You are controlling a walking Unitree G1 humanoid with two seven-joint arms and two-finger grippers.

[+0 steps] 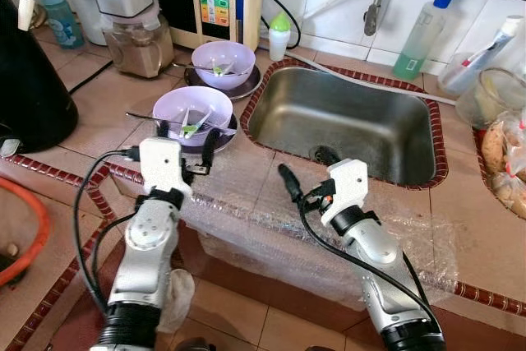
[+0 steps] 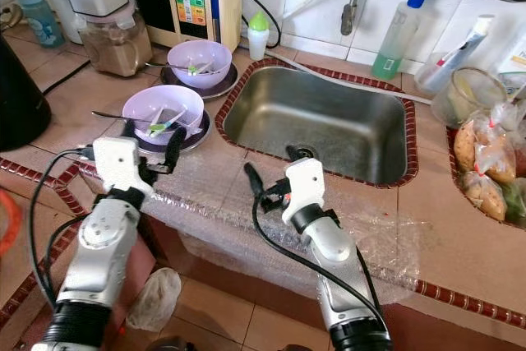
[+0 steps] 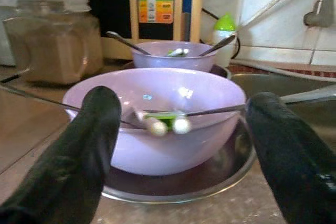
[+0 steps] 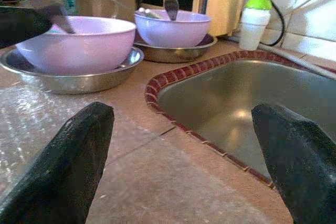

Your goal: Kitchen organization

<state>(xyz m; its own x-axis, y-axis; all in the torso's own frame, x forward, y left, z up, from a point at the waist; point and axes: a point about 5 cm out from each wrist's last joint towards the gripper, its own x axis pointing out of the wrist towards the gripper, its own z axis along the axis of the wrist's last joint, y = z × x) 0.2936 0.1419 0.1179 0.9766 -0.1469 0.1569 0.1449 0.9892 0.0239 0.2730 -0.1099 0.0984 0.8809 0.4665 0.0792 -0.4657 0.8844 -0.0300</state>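
At our 12 o'clock sits the steel sink (image 1: 345, 125); a second lilac bowl (image 1: 223, 63), blender jar (image 1: 136, 43) and green-capped bottle (image 1: 279, 36) crowd 10–11 o'clock. We hold the left gripper (image 1: 186, 139) spread, fingers flanking the near lilac plastic bowl (image 3: 157, 114), untouched, on its metal plate (image 3: 210, 179), cutlery and a green-and-white utensil inside. Right gripper (image 4: 178, 166) hangs spread over the tile counter (image 1: 271, 178) by the sink's rim.

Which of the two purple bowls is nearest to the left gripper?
The front purple bowl, directly before the open left gripper. The other bowl sits farther back, near the dispenser.
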